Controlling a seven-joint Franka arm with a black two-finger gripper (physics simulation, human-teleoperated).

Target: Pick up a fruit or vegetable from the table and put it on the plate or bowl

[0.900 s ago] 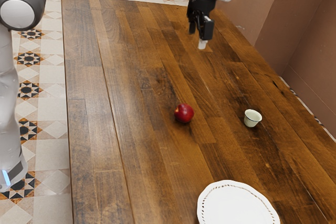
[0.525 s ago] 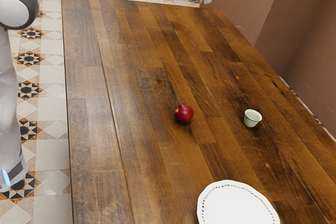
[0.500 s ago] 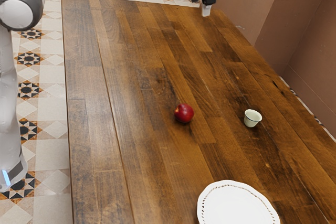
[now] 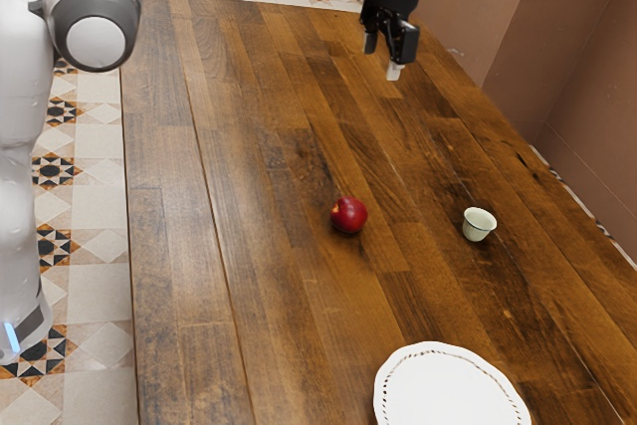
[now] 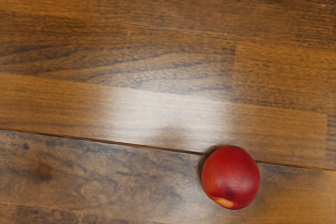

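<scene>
Your gripper [image 4: 382, 59] hangs above the table's [image 4: 239, 106] far edge, fingers slightly apart and empty, well away from the apple [image 4: 348, 214].

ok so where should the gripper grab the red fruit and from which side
Take the red fruit across its widest middle, coming straight down from above. It is round and sits free on the table, so any two opposite sides should serve. The cup and plate stand well apart from it. The gripper hangs far off near the table's far end, so it must travel over first.

Wooden table [image 4: 249, 246] carries a red fruit [image 4: 348, 214], cup [image 4: 479, 223], plate [image 4: 448, 387].
</scene>
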